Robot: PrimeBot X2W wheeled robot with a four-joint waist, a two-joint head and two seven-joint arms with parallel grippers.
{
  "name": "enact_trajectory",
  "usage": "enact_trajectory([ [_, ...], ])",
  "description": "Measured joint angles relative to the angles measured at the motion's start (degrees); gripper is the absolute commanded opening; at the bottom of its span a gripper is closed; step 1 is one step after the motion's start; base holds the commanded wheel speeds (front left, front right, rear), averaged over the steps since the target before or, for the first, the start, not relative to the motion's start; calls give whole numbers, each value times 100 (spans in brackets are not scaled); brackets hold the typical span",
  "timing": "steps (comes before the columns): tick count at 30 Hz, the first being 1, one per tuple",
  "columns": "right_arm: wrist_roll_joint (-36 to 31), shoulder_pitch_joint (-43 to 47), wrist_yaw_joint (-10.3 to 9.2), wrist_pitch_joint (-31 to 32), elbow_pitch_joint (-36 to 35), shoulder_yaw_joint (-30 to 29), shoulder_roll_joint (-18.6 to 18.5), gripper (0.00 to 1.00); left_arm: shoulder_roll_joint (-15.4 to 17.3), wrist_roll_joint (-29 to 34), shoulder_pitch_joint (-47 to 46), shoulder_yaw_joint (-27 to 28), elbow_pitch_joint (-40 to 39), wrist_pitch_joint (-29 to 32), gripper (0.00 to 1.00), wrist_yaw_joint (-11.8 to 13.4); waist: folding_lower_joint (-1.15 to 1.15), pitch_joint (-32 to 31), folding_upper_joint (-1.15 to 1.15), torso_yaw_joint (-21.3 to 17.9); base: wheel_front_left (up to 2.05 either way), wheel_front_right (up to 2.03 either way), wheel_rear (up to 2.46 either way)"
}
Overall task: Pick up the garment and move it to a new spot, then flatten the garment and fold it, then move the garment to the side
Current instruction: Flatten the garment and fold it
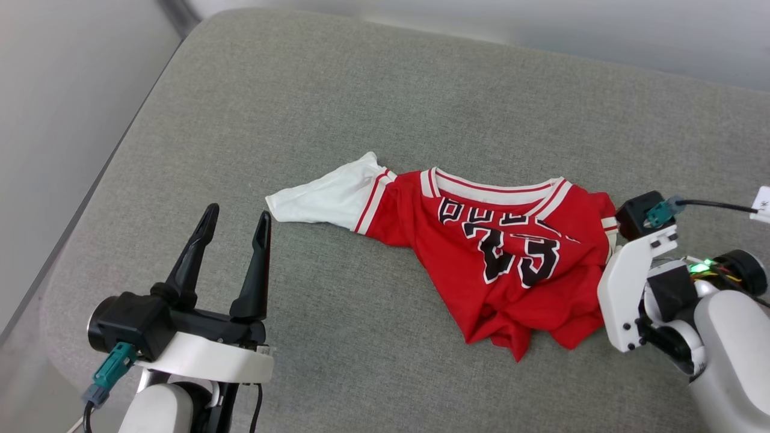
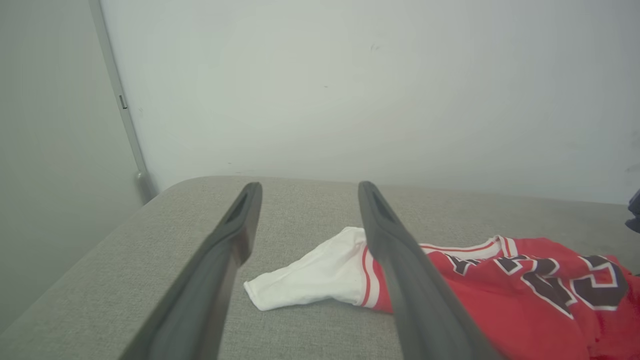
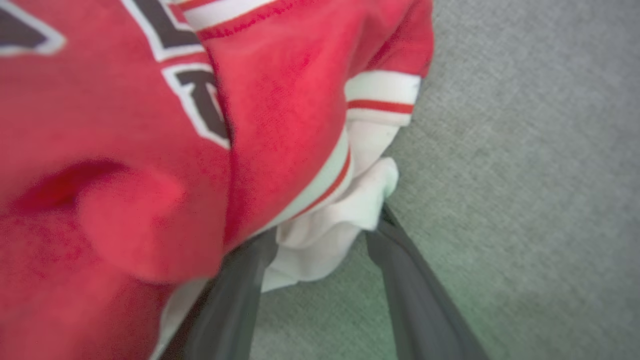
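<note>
A grey fabric cushion [image 1: 361, 108] stands against a pale wall [image 2: 350, 90]. On it, right of centre, lies the garment [image 1: 511, 264], front up and crumpled, its hem bunched and one white sleeve [image 1: 325, 198] stretched out to the left. The right pincer [image 3: 325, 230] is at the shirt's right edge, its fingers around the other white sleeve [image 3: 345, 215]; whether they pinch it I cannot tell. The left pincer [image 1: 237, 211] is spread wide and empty, near the outstretched sleeve.

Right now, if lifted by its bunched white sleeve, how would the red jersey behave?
The red jersey looks thin and rumpled, so probably floppy and light. Raised by the sleeve between the fingers of the right gripper, it would likely dangle unevenly.
</note>
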Motion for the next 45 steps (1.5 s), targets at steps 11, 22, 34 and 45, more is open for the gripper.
enact_trajectory([
  [11,15,415,4,-358,-241,-376,-553,0,24,-32,124,116,62,0,100,-1,0,-415,0,-390,0,0,0],
  [22,-177,834,3,-116,-702,-1555,-1549,0,-8,19,196,70,-13,0,100,0,0,-563,0,-817,0,0,0],
  [34,-591,686,3,-903,9,-1794,-1289,100,-41,19,56,-74,42,0,100,-1,0,-434,0,-973,0,0,0],
  [45,-679,735,2,-2783,-842,-2374,-302,100,-40,11,178,-194,99,0,100,-1,0,-791,0,-1335,0,0,0],
])
